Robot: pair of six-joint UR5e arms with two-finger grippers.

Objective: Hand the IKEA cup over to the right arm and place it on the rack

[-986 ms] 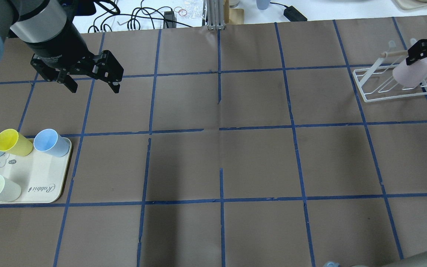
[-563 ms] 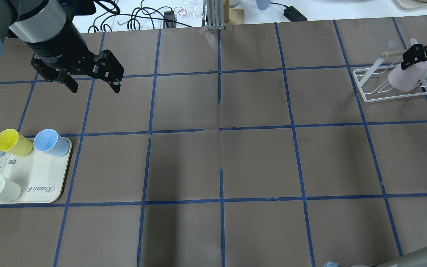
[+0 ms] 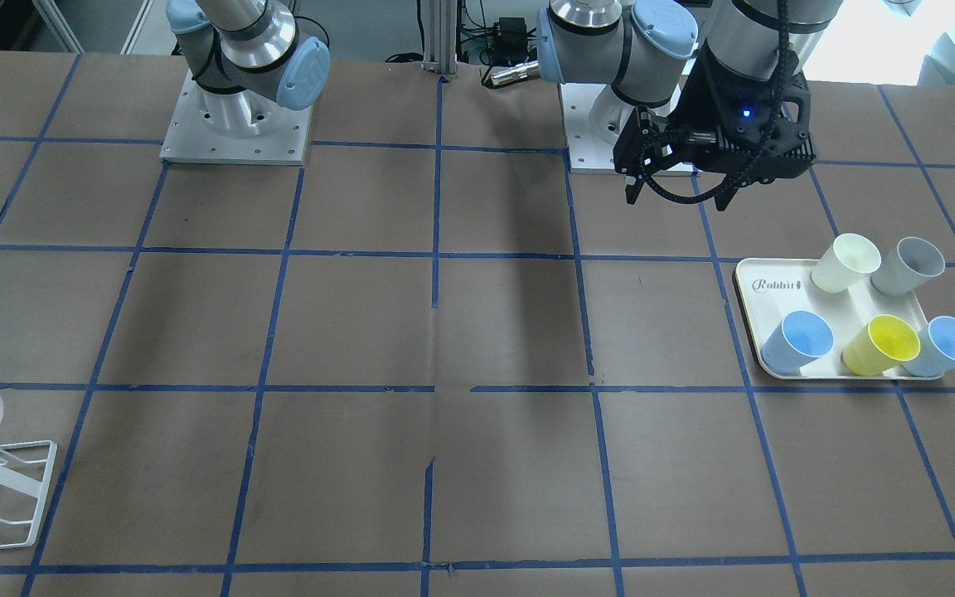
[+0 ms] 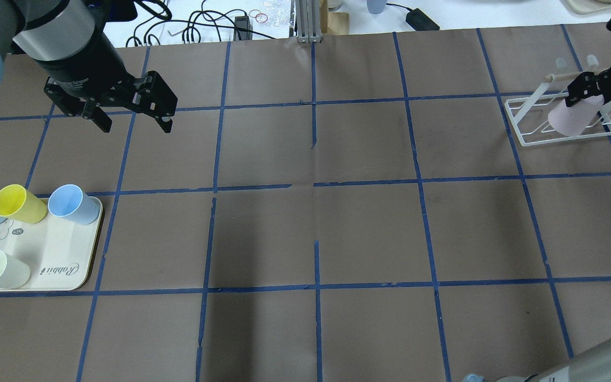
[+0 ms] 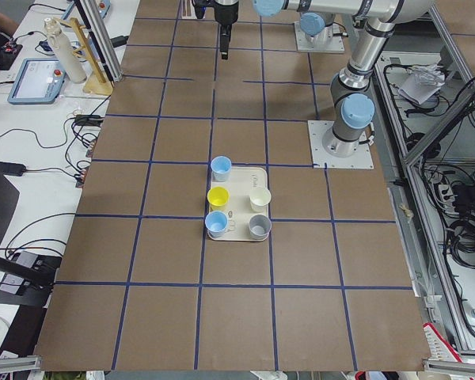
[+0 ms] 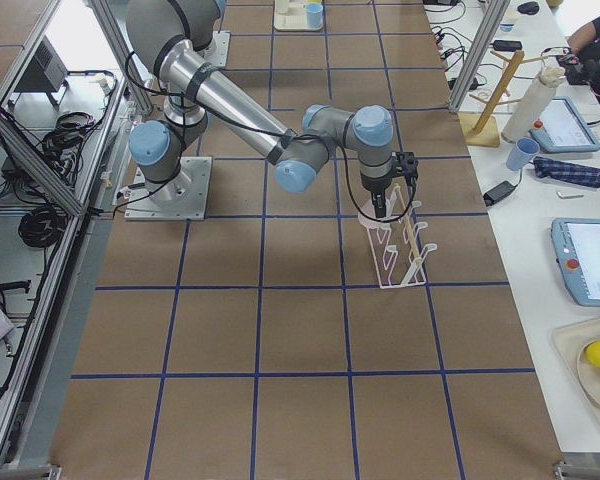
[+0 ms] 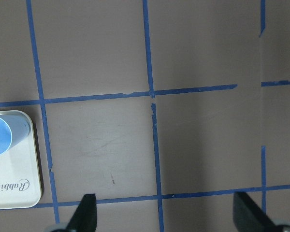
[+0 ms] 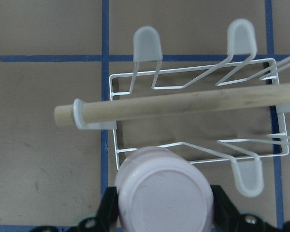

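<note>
The IKEA cup point(image 8: 164, 193) between the fingers point(image 8: 108, 210) of my right hand point(image 8: 165, 210) is matt pale pink plastic, smooth on its base. Those fingers look like dull black plastic. The rack point(image 8: 96, 123) is thin white-coated wire with milky translucent prong tips point(image 8: 241, 36), and its rod point(image 8: 183, 104) is bare, smooth pale wood. The table point(image 4: 369, 228) wears matt brown paper crossed with blue tape point(image 8: 38, 58). My right arm point(image 3: 237, 33) is satin silver metal with glossy pale-blue joint caps point(image 3: 303, 75).

Only legible text: "Rabbit", dark cursive, printed on cream tray point(image 3: 834, 308), at tray corner beside cream-white cup point(image 3: 845, 262); other tray marks too small to read
</note>
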